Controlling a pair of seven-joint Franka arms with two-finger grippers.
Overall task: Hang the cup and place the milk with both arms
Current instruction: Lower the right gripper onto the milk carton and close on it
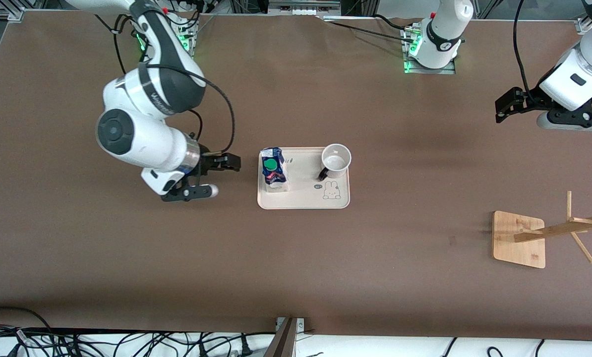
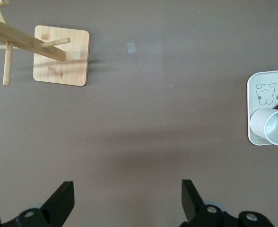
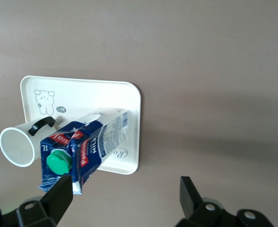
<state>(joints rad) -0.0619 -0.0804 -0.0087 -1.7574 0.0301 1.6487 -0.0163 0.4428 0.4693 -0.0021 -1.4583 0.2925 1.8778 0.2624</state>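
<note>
You had even, bright overhead light; soft arm shadows fell on counter (image 1: 296, 258); no glare, focus sharp.

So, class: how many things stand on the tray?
2: the milk carton at the tray's end toward the right arm, and the white cup at its end toward the left arm.

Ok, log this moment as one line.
milk: upright on tray | cup: on tray, unhung | right tool: open beside tray | left tool: open, waiting | rack: bare
</note>
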